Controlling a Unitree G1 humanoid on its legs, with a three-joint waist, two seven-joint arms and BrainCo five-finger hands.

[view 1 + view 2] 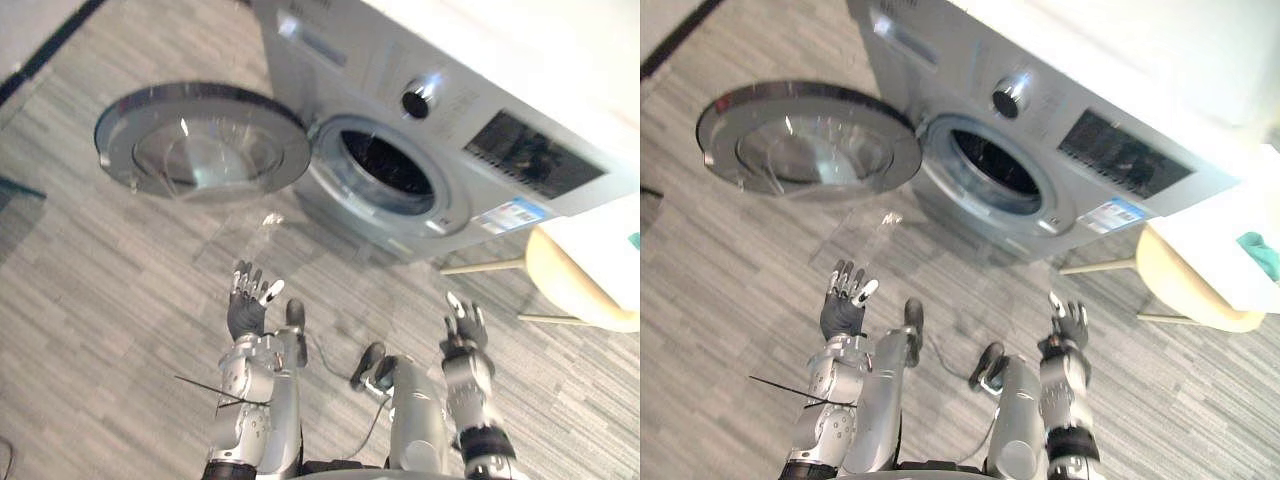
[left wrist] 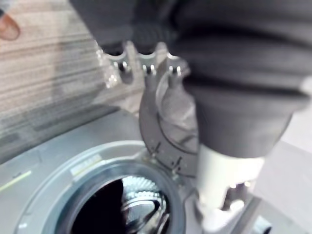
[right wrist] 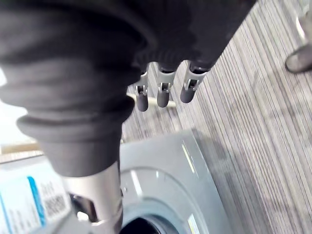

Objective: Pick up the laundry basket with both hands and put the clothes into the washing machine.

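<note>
Both arms are up in front of the washing machine (image 1: pixel 430 120): left robot hand (image 1: pixel 247 300) and right robot hand (image 1: pixel 465 328), fingers straight and wide, holding nothing. The door (image 1: pixel 200 140) hangs open beside the drum mouth (image 1: pixel 388 165) (ready for loading). Where the laundry basket is, I cannot tell. My read is that pickup isn't done yet, so the next move calls for finding it and gripping both sides.

Eye views: stereo pair on the head, looking steeply down at the washing machine (image 1: pixel 400 110), its swung-open door (image 1: pixel 200 145), the floor (image 1: pixel 100 300), the left hand (image 1: pixel 246 312) and the right hand (image 1: pixel 465 330). Both share this whole scene, slightly offset sideways. Left wrist view: very near, along its own hand, facing the drum opening (image 2: pixel 117 204); right wrist view: likewise near, facing the machine's front and floor, which all four views share.
</note>
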